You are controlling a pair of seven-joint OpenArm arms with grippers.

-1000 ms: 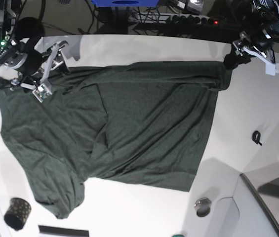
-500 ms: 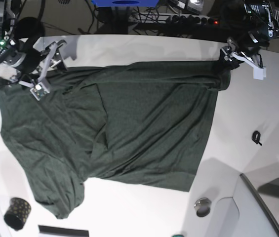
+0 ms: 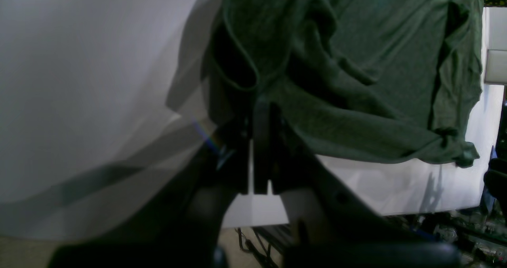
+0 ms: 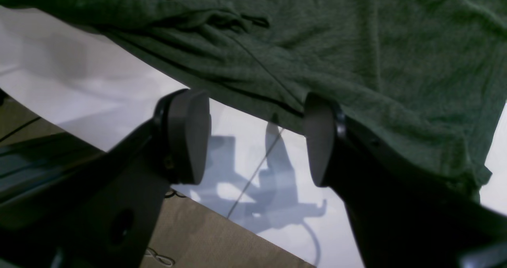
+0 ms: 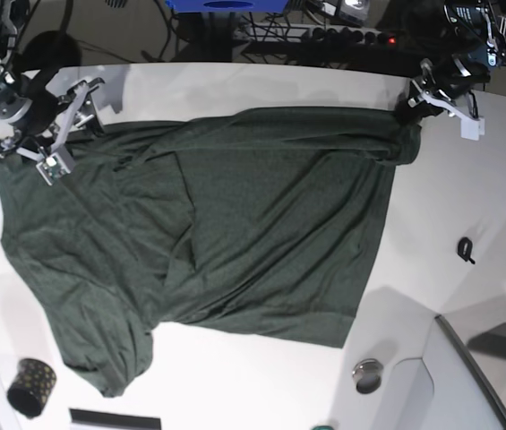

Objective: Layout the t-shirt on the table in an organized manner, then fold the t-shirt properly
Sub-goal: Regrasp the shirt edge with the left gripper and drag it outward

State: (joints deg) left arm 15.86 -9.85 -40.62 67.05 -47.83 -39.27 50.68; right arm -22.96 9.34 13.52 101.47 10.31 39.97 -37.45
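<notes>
The dark green t-shirt lies spread over the white table, with folds along its far side. At the shirt's far right corner my left gripper is shut on the fabric. In the left wrist view its fingers stand pressed together on a bunched edge of the t-shirt. My right gripper hovers open over the shirt's far left corner. In the right wrist view the pads stand wide apart at the edge of the t-shirt, with bare table between them.
A black gold-dotted cup stands at the near left. A small black clip lies right of the shirt, and a round metal piece sits near a grey panel. Cables and a blue box lie beyond the far edge.
The left gripper has moved onto the shirt's far right corner and shut on it. The right gripper has drifted left and farther back, still open.
</notes>
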